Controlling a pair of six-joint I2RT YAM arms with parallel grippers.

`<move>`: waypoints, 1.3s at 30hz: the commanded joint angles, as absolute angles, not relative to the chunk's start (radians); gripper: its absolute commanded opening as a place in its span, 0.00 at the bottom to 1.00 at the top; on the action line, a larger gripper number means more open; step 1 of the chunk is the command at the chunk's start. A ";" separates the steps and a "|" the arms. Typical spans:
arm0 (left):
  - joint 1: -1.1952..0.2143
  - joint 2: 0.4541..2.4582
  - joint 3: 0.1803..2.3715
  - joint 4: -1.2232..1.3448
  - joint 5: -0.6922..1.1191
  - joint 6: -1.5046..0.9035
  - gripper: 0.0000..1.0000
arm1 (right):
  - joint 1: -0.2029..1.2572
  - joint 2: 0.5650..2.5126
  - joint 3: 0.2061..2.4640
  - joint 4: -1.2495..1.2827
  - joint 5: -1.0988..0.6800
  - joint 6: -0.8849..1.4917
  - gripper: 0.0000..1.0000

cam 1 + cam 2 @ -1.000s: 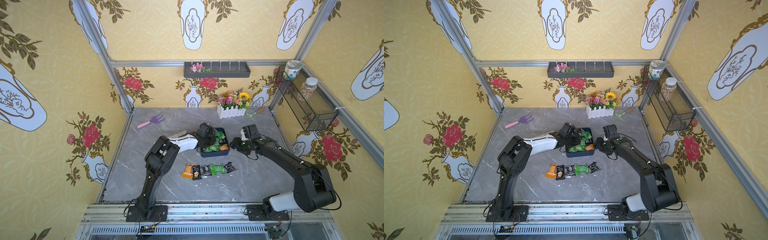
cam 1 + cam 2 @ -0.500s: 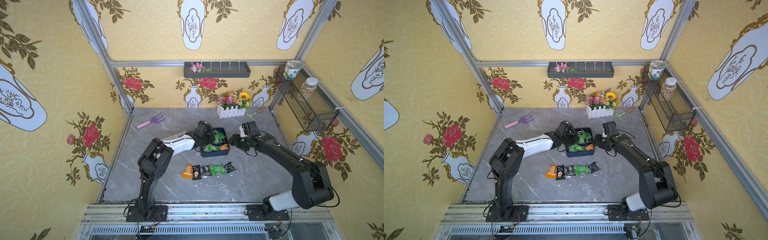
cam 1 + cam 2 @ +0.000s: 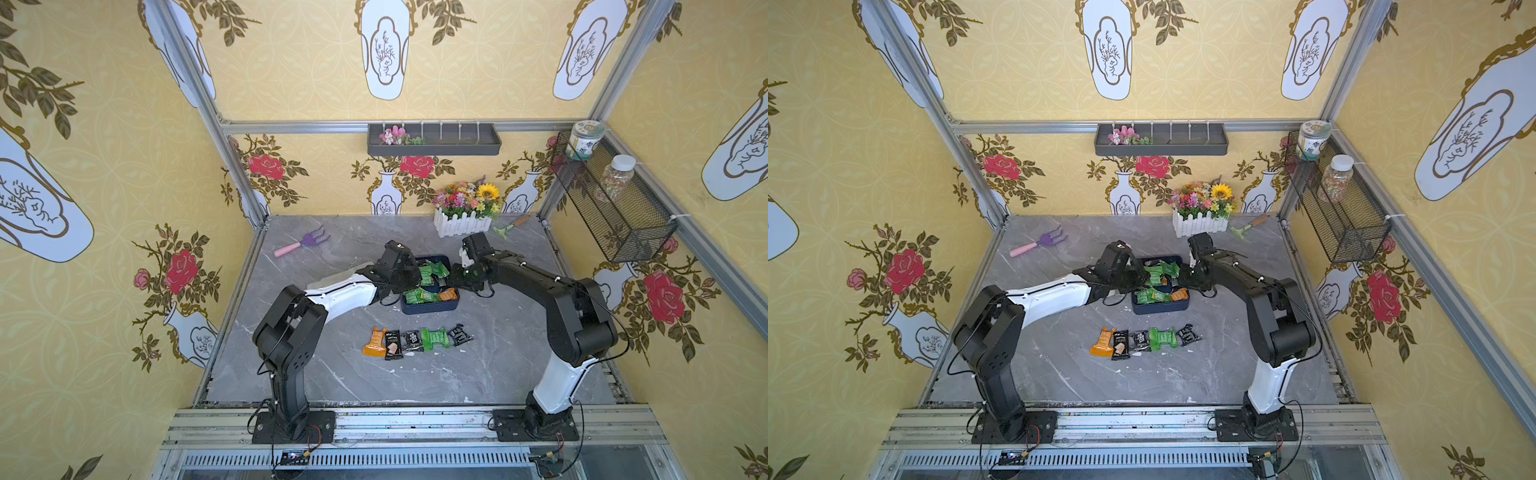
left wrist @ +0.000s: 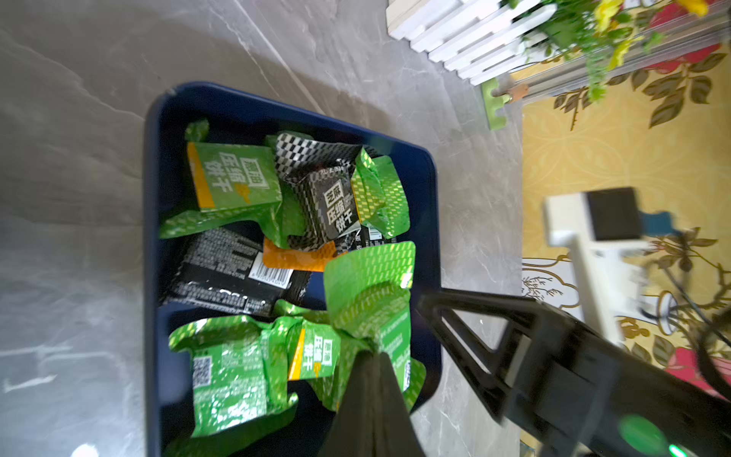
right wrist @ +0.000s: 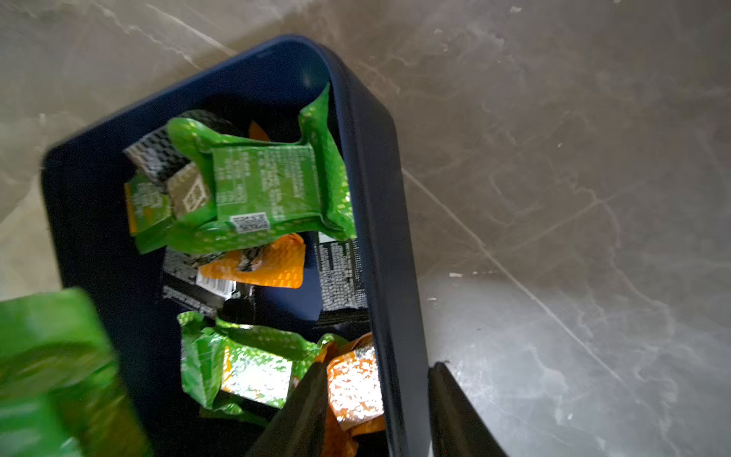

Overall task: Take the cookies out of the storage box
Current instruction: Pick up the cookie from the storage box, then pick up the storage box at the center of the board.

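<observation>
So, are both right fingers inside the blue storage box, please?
No, the wall of the blue storage box stands between the right fingers.

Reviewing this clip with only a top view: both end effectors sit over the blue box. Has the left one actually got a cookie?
Observer: Yes. The left wrist view shows the left end effector shut on the flap of a green packet.
Operator: And the right one, is it holding anything?
Observer: No. In the right wrist view the right end effector straddles a wall of the storage box, one finger inside beside an orange packet and one outside, with the jaws apart.
Operator: What lies under the green ones?
Observer: A black packet, lying barcode side up.
</observation>
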State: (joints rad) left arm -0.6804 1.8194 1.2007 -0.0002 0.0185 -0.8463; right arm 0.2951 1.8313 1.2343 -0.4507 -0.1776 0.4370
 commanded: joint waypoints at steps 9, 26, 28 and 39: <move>-0.660 1.608 0.993 -0.017 0.047 -0.810 0.00 | 0.297 1.872 1.273 -0.501 -0.084 0.397 0.23; -0.816 1.235 0.568 -0.104 0.079 -0.890 0.00 | 0.283 1.896 1.288 -0.490 -0.098 0.411 0.16; -0.815 1.192 0.532 -0.118 0.061 -0.903 0.00 | 0.283 1.898 1.291 -0.491 -0.100 0.410 0.16; -0.660 1.236 0.651 -0.101 -0.017 -0.742 0.00 | 0.286 1.885 1.281 -0.498 -0.104 0.373 0.13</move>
State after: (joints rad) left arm -0.6903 1.1980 0.6300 -0.1474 -0.0227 -0.8253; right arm 0.2844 1.8896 1.2873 -0.4782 -0.1074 0.3882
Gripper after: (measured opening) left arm 0.064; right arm 0.131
